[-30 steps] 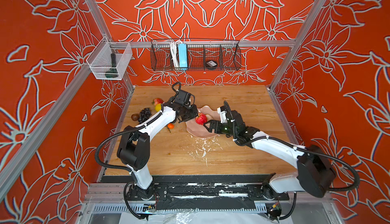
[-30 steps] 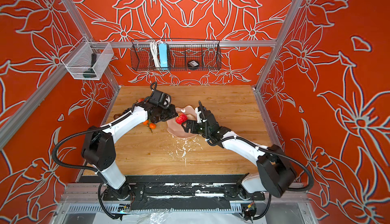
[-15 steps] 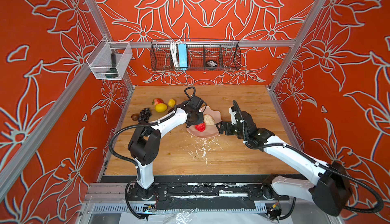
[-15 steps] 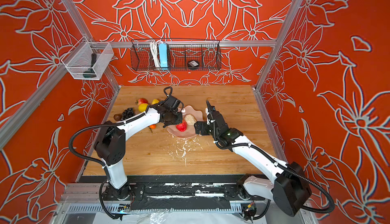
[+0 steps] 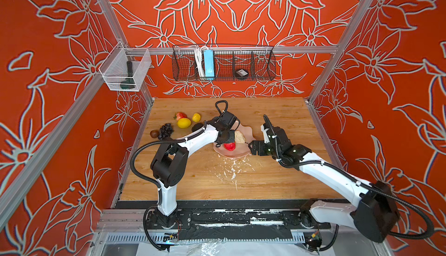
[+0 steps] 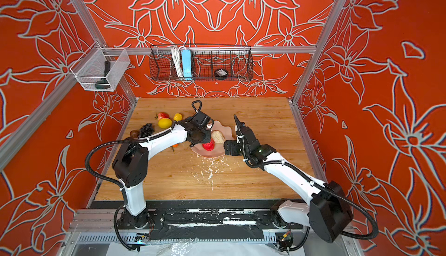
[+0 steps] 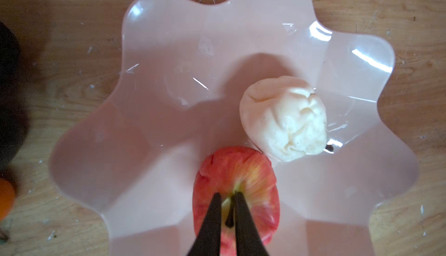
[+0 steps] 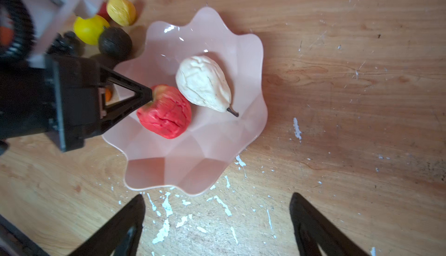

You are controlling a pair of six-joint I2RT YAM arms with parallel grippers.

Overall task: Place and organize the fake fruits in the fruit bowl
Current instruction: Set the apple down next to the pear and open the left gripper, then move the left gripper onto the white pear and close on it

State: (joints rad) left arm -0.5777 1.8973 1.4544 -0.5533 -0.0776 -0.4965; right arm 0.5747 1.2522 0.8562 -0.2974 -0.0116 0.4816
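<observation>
The pale pink fruit bowl (image 5: 248, 131) (image 7: 169, 49) sits mid-table and holds a red apple (image 5: 229, 146) (image 7: 255, 170) and a pale pear (image 5: 239, 136) (image 8: 202, 83). My left gripper (image 7: 226, 195) points down onto the apple, which rests in the bowl. Its jaws stand a narrow gap apart, open, with the apple's stem in that gap. My right gripper (image 8: 217, 195) is wide open and empty over bare wood just outside the bowl's rim. Left of the bowl lie a lemon (image 5: 184, 123), a small yellow fruit (image 5: 196, 117), a red fruit (image 5: 180, 115), black grapes (image 5: 165, 130), a brown piece (image 5: 153, 133) and a dark avocado (image 5: 197, 127).
A small orange (image 6: 175, 145) lies under my left arm. White flecks (image 5: 231, 168) mark the wood in front of the bowl. A black wire basket (image 5: 223, 63) hangs on the back rail, and a clear mesh box (image 5: 125, 71) on the left rail.
My left arm lowered the red apple into the bowl, and its jaws have parted slightly. My right gripper drew back from over the bowl to its right side.
</observation>
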